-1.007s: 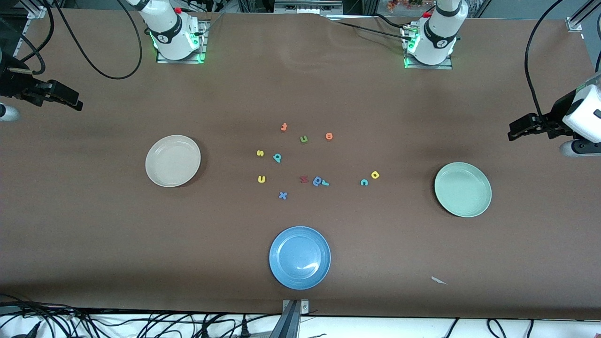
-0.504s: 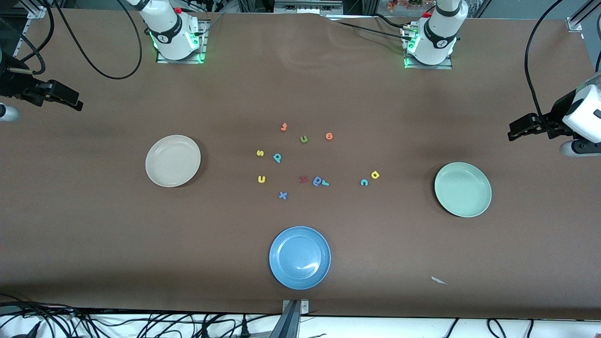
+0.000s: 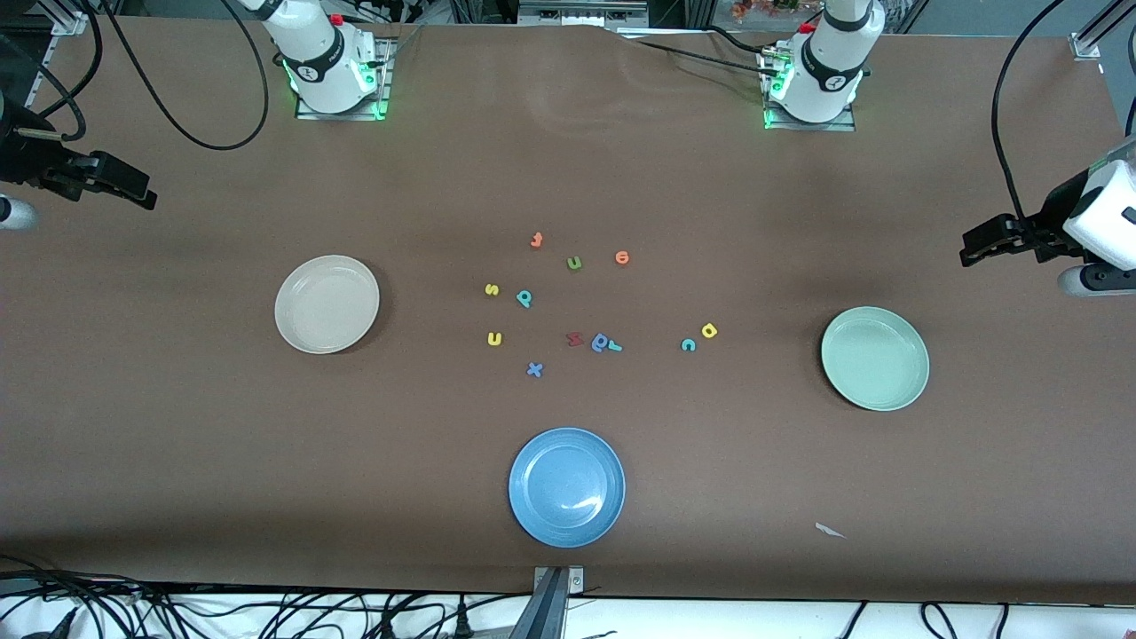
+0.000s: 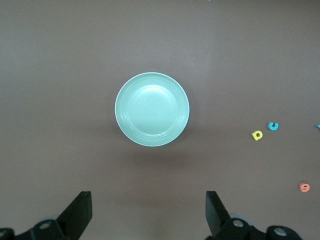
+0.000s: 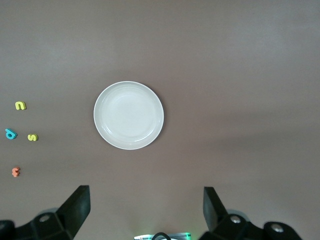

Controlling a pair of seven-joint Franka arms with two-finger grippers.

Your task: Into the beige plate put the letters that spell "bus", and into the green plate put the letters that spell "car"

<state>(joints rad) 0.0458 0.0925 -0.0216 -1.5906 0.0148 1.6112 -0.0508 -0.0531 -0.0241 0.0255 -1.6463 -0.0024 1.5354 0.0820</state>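
Observation:
The beige plate [image 3: 327, 304] [image 5: 129, 115] lies toward the right arm's end, the green plate [image 3: 875, 358] [image 4: 152, 109] toward the left arm's end. Between them lie the yellow "s" [image 3: 492, 289], teal "b" [image 3: 524, 299], yellow "u" [image 3: 494, 338], teal "r" [image 3: 614, 346], teal "c" [image 3: 688, 345] and yellow "a" [image 3: 709, 331]. My right gripper [image 3: 146, 197] [image 5: 146, 207] hangs open high at its end of the table. My left gripper [image 3: 967, 251] [image 4: 148, 210] hangs open high near the green plate. Both hold nothing.
A blue plate [image 3: 566, 486] lies nearest the front camera. Other letters mix with the task's: a green "u" [image 3: 574, 263], two orange ones [image 3: 536, 240], a red one [image 3: 574, 338], a blue round-bowled one [image 3: 601, 342] touching the "r", a blue "x" [image 3: 534, 369].

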